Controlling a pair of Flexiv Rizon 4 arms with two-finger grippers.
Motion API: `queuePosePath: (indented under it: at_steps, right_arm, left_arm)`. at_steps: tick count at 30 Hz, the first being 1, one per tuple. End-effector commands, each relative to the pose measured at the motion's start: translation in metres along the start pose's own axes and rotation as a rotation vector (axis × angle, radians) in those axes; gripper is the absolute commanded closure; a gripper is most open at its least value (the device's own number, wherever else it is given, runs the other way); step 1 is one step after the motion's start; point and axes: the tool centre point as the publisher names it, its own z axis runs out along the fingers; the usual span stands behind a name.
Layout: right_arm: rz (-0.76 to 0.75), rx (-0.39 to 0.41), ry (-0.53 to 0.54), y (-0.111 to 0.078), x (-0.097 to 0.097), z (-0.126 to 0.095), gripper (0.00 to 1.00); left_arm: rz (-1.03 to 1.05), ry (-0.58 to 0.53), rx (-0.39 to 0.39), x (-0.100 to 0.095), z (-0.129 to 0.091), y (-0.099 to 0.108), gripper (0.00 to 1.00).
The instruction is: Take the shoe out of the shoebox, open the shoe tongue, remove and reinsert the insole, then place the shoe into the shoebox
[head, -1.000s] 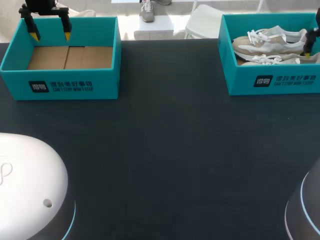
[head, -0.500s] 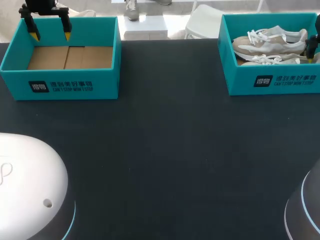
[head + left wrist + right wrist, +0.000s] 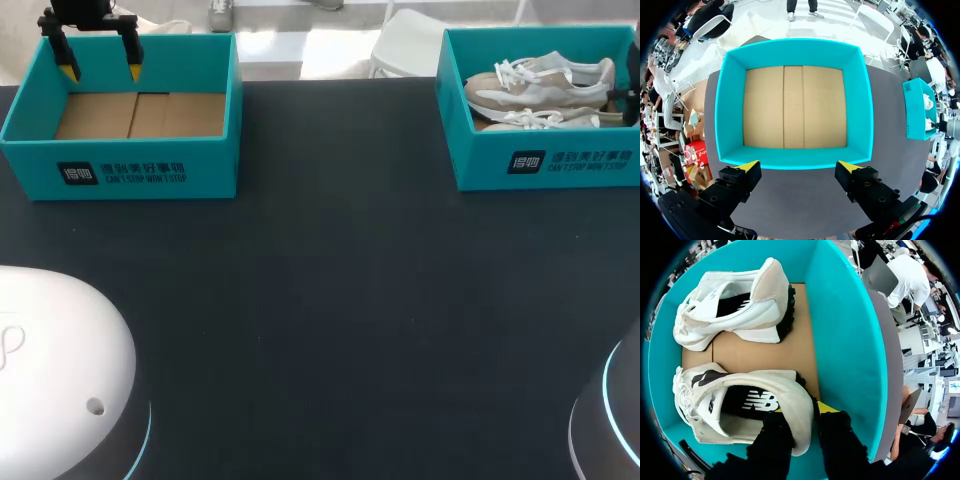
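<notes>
"What was the right gripper (image 3: 802, 410) doing?"

"It was down in the shoebox (image 3: 840, 330). It pinched the nearer shoe (image 3: 740, 405) by the heel, one finger inside and one outside. The other shoe (image 3: 735, 305) lay just beside it."

"And the left gripper (image 3: 799, 167)?"

"It hung spread wide over the empty box (image 3: 730, 100)."

"How should the lift have gone?"

"Straight up and slow, I think. Then the toe would clear the wall and the heel wouldn't slip."
</notes>
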Motion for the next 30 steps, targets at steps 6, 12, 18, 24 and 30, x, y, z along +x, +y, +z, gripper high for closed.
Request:
queuePosePath:
  at_steps: [6, 12, 18, 24, 30]
  right_arm:
    - [0.024, 0.009, -0.028, 0.002, -0.003, -0.015, 1.0]
    - [0.026, 0.015, -0.062, -0.003, -0.011, -0.048, 1.0]
    - [0.078, 0.008, -0.083, -0.002, -0.018, -0.093, 1.0]
    - [0.081, -0.019, -0.088, 0.002, -0.016, -0.146, 1.0]
    - [0.083, -0.032, -0.083, 0.003, -0.019, -0.186, 1.0]
  left_arm:
    - [0.0, 0.0, 0.0, 0.0, 0.0, 0.0, 0.0]
    - [0.0, 0.0, 0.0, 0.0, 0.0, 0.0, 0.0]
    - [0.0, 0.0, 0.0, 0.0, 0.0, 0.0, 0.0]
    - [0.0, 0.0, 0.0, 0.0, 0.0, 0.0, 0.0]
    - [0.0, 0.0, 0.0, 0.0, 0.0, 0.0, 0.0]
